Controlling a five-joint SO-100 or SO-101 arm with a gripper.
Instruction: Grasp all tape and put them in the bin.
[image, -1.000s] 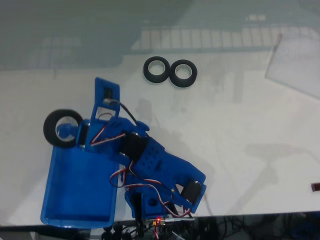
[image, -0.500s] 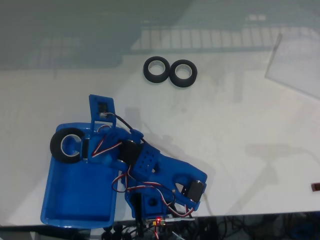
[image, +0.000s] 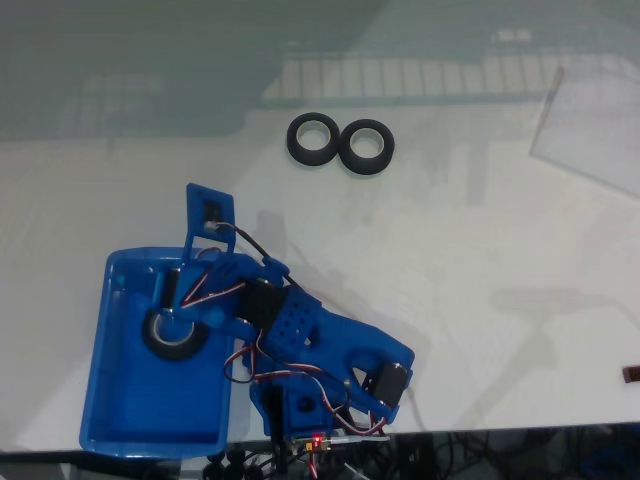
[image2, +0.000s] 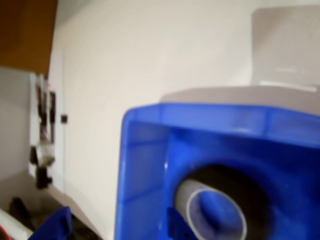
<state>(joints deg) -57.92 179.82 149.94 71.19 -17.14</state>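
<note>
Blue tray, the bin (image: 130, 400): sits at the lower left of the white bench (image: 450, 260) in the fixed view, long side running toward the near edge. In the wrist view the bin (image2: 145, 150) shows one rounded corner and part of its glossy wall.

Tape roll, first (image: 175, 335): black ring with a pale core, inside the bin in its upper half, near the right wall as the fixed view shows it. In the wrist view this roll (image2: 255, 192) lies within the bin walls, a blue finger beside it, outside its core.

Claw (image: 180, 318): blue, lowered into the bin, at the roll. One finger is beside the roll, outside the core; the claw is part open, no longer clamped on the roll.

Tape roll, second (image: 312, 139) and tape roll, third (image: 365, 148): lying flat on the bench, touching side by side, well apart from the bin, toward the far side.

Robot arm (image: 320, 345): blue, with red and black wiring, just right of the bin.
</note>
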